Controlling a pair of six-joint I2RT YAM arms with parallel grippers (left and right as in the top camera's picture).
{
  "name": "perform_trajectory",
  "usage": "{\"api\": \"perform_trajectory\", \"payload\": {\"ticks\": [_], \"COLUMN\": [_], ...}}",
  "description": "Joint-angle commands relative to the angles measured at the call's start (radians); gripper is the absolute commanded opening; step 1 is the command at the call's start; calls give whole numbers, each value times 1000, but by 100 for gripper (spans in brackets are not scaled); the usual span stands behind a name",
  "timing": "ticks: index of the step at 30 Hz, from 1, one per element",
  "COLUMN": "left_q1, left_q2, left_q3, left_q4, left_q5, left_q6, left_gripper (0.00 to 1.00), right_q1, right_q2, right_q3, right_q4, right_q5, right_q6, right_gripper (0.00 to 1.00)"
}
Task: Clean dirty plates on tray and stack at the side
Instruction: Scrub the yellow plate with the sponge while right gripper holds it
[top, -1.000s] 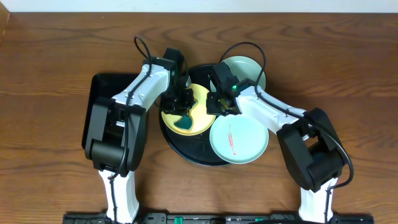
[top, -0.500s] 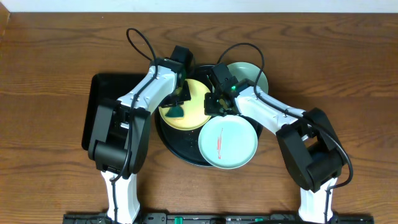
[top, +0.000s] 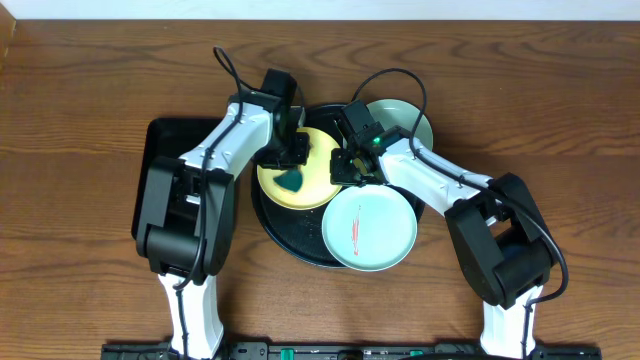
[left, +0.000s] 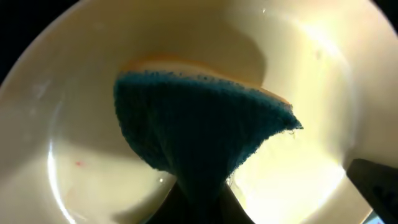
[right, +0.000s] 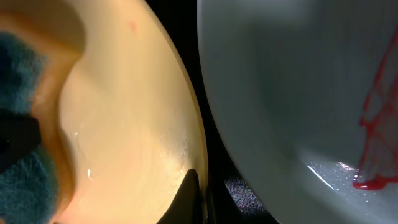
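The step in hand is scrubbing the yellow plate, which lies on the left half of the round black tray. The left gripper is clamped tight on the green sponge and presses it onto the plate's face, while the right gripper is closed narrow at that plate's right rim, by the look of it pinching it to steady it. A streaked mint plate sits at the tray's lower right, just beside the yellow one, and a second mint plate lies at the upper right, partly hidden by the right arm. Nothing is stacked at the side yet, so the task seems early. The next move calls for firm wiping across the whole face while the rim grip holds, then a lift out to the table. Only the overhead view shows both arms, all three plates and the rectangular black tray. Both wrist views show a tiny red speck left on the yellow plate; the right wrist view shows the red streak pooled wet on the mint plate
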Motion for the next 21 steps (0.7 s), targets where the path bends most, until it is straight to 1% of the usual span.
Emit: {"api": "perform_trajectory", "payload": {"ticks": [1, 4, 6, 9, 11, 13, 15, 21], "left_q1": [-14, -14, -14, -14, -15, -19, -26, -53], "left_q2": [35, 35, 33, 33, 33, 33, 33, 33], "left_q3": [-6, 2, 4, 4, 4, 4, 4, 4], "left_q4": [45, 38, 6, -37, -71, -101, -132, -154], "left_q5": [-128, -357, -497, -556, -557, -541, -481, -84], "left_q6": [-121, -291, -412, -472, -501, -503, -494, -235], "left_gripper": [7, 8, 7, 7, 7, 7, 7, 7], "right_q1": [1, 1, 1, 1, 1, 1, 1, 1], "right_q2": [25, 25, 25, 25, 25, 25, 25, 25], "right_q3": [-3, -3, -3, -3, -3, -3, -3, -3], "right_q4": [-15, -15, -15, -15, -15, -15, -14, -15], "right_q5": [27, 27, 27, 27, 27, 27, 27, 27], "right_q6": [-20, -20, -20, -20, -20, -20, -20, -20], "right_gripper": [1, 1, 1, 1, 1, 1, 1, 1]}}
